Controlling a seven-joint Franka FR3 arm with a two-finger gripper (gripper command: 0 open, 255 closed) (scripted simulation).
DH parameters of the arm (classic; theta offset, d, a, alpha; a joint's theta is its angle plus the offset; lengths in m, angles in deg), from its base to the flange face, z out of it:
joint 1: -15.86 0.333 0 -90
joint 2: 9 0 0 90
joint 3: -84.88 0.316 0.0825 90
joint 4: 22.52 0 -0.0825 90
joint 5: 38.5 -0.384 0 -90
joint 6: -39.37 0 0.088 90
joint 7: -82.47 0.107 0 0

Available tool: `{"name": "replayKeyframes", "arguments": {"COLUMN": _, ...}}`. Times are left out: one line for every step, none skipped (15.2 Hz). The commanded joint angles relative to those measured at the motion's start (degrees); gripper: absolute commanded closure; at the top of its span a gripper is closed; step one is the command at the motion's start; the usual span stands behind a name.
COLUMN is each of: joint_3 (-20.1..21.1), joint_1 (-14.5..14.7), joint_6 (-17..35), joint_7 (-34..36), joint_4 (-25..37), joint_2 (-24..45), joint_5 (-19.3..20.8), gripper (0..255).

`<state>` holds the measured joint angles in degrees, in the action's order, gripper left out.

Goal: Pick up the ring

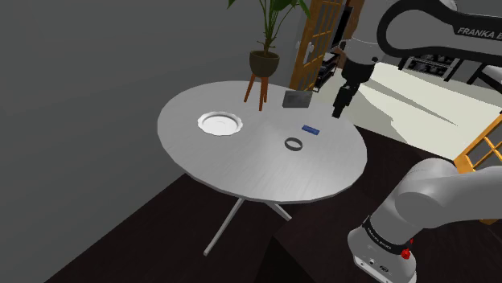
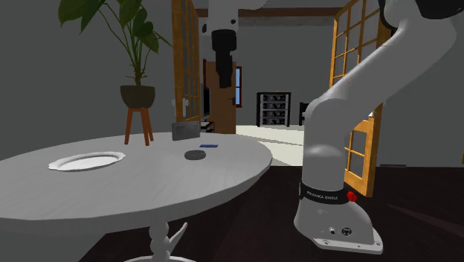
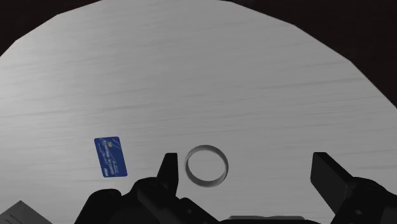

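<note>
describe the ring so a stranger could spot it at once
Find the round grey table. On its half toward the shoulder view's right, just nearer the camera than the small blue card, lies the ring. It is the one open grey hoop; the card is flat and solid, the white plate far bigger.

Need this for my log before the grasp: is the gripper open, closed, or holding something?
Gripper: open, holding nothing; the ring lies untouched on the table.

Shoulder camera high, second low, both facing table point(image 1: 257, 173).
</note>
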<state>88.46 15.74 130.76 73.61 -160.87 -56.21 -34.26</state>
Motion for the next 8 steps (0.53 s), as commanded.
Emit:
{"name": "replayKeyframes", "arguments": {"joint_3": 0.0, "joint_1": 0.0, "joint_6": 0.0, "joint_7": 0.0, "joint_4": 0.0, "joint_2": 0.0, "joint_5": 0.0, "gripper": 0}}
{"name": "replayKeyframes", "arguments": {"joint_3": -0.5, "joint_1": -0.1, "joint_6": 1.8, "joint_7": -0.6, "joint_4": -0.7, "joint_2": 1.3, "joint_5": 0.3, "gripper": 0}}
{"name": "replayKeyframes", "arguments": {"joint_3": -1.0, "joint_1": -0.2, "joint_6": 3.7, "joint_7": -1.2, "joint_4": -1.4, "joint_2": 2.7, "joint_5": 0.6, "gripper": 0}}
{"name": "replayKeyframes", "arguments": {"joint_3": -1.6, "joint_1": -0.3, "joint_6": 5.5, "joint_7": -1.8, "joint_4": -1.9, "joint_2": 4.1, "joint_5": 0.9, "gripper": 0}}
{"name": "replayKeyframes", "arguments": {"joint_3": -2.1, "joint_1": -0.4, "joint_6": 7.3, "joint_7": -2.4, "joint_4": -2.4, "joint_2": 5.6, "joint_5": 1.2, "gripper": 0}}
{"name": "replayKeyframes", "arguments": {"joint_3": -2.6, "joint_1": -0.5, "joint_6": 9.1, "joint_7": -3.0, "joint_4": -2.8, "joint_2": 7.2, "joint_5": 1.4, "gripper": 0}}
{"name": "replayKeyframes", "arguments": {"joint_3": -3.0, "joint_1": -0.6, "joint_6": 11.0, "joint_7": -3.6, "joint_4": -3.1, "joint_2": 8.9, "joint_5": 1.7, "gripper": 0}}
{"name": "replayKeyframes", "arguments": {"joint_3": -3.5, "joint_1": -0.7, "joint_6": 12.8, "joint_7": -4.2, "joint_4": -3.4, "joint_2": 10.7, "joint_5": 1.9, "gripper": 0}}
